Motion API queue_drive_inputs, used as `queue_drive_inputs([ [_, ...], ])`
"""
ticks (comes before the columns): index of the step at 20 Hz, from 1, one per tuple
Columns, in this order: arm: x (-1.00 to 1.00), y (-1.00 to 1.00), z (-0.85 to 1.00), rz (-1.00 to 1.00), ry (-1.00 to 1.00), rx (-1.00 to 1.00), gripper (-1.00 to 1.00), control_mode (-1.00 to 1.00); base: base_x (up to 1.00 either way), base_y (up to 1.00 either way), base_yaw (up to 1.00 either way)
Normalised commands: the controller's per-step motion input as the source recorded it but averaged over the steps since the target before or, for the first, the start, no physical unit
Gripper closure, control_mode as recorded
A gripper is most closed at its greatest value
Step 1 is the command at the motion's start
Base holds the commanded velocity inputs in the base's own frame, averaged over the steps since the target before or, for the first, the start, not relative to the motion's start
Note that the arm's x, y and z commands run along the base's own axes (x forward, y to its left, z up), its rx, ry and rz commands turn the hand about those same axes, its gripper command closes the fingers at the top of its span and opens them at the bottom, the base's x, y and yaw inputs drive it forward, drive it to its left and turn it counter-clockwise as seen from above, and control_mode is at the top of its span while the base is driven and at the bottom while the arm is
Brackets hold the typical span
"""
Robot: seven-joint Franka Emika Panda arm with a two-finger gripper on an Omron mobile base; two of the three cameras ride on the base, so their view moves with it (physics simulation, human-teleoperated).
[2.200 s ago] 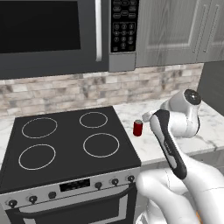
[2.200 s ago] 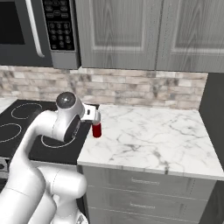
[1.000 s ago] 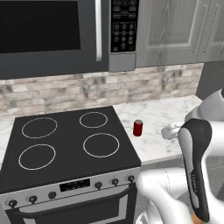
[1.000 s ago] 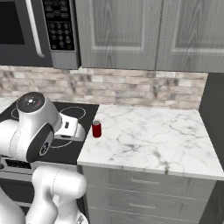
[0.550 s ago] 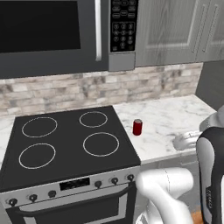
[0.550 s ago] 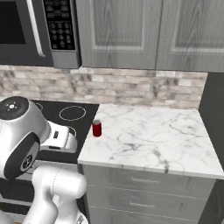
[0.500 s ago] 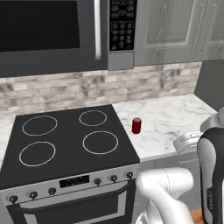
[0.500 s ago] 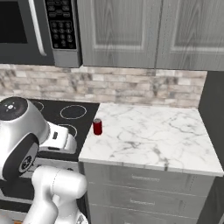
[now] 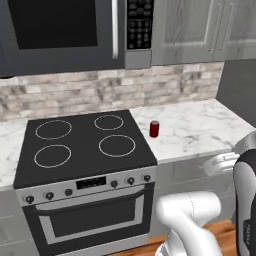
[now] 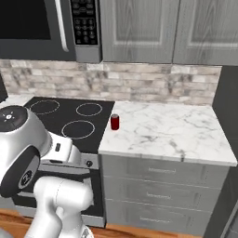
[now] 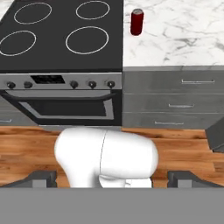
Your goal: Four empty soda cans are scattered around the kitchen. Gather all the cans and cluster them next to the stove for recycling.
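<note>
A red soda can (image 9: 154,129) stands upright on the marble counter, just right of the stove (image 9: 80,145). The right base view has the same can (image 10: 115,122) at the counter's left end, beside the stove (image 10: 69,122). In the hand view the can (image 11: 137,22) sits far off at the top, right of the black cooktop (image 11: 61,39). My gripper (image 11: 113,178) is open, its fingertips (image 11: 42,177) wide apart with nothing held, well back from the counter and above the floor. My arm is folded low in front of the oven.
A black microwave (image 9: 65,30) hangs over the stove, with grey wall cabinets (image 10: 162,28) beside it. Grey drawers (image 11: 175,100) sit under the marble counter (image 10: 172,135). Wooden floor (image 11: 26,148) lies in front of the units. A dark panel (image 10: 230,139) bounds the counter's right end.
My arm has drawn back from the red can and folded down low. The whole picture has shifted as the base backs away. The can stays put beside the stove.
</note>
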Motion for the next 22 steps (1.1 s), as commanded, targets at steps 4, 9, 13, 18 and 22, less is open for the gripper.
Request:
queue_drive_inputs([
  [4,0.0,0.0,0.0,0.0,0.0,0.0,-1.0,1.0,-0.05,0.94,0.0],
  [9,0.0,0.0,0.0,0.0,0.0,0.0,-1.0,1.0,-0.02,1.0,0.0],
  [13,0.0,0.0,0.0,0.0,0.0,0.0,-1.0,1.0,-0.11,0.93,0.0],
  [18,0.0,0.0,0.0,0.0,0.0,0.0,-1.0,1.0,-0.1,0.87,0.01],
  [22,0.0,0.0,0.0,0.0,0.0,0.0,-1.0,1.0,0.0,0.74,0.02],
])
